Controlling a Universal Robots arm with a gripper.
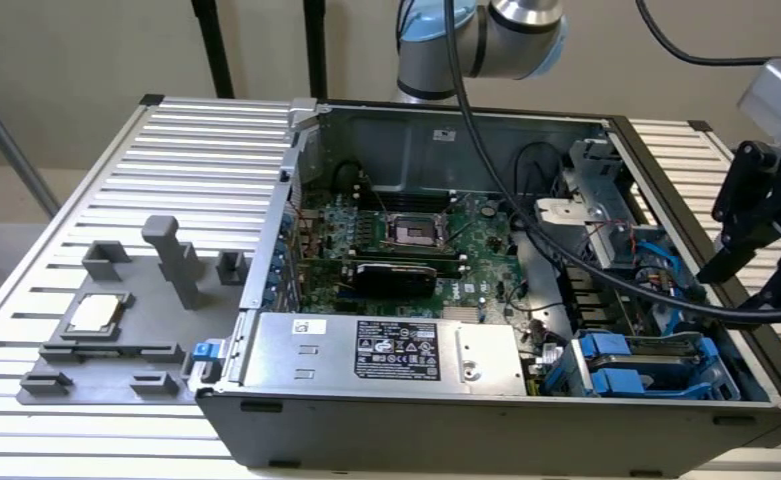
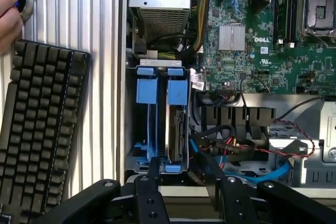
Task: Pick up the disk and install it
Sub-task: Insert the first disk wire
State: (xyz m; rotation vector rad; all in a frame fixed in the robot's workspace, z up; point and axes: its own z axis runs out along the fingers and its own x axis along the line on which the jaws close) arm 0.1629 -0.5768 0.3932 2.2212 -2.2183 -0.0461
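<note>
Wrist view: gripper [image 2: 181, 167] has jaws apart w/ nothing between them, hovering by the drive bay end of the PC case [image 2: 122, 103]. Disk [image 2: 177, 129] stands on edge in the bay, clipped in its blue frame, just beside a 2nd blue frame [image 2: 147, 90], and isn't touching the fingers [image 2: 154, 174]. Keyboard [image 2: 42, 129] lies on the slatted table [image 2: 100, 19] outside the case, w/ a person's hand [image 2: 13, 1] near one corner.

Exterior view: gripper hangs over the case's edge on the exterior view's right. Silver box [image 1: 303, 350] w/ black label sits inside the case. CPU chip [image 1: 97, 312] rests on a grey tray [image 1: 110, 352] at the exterior view's left.
</note>
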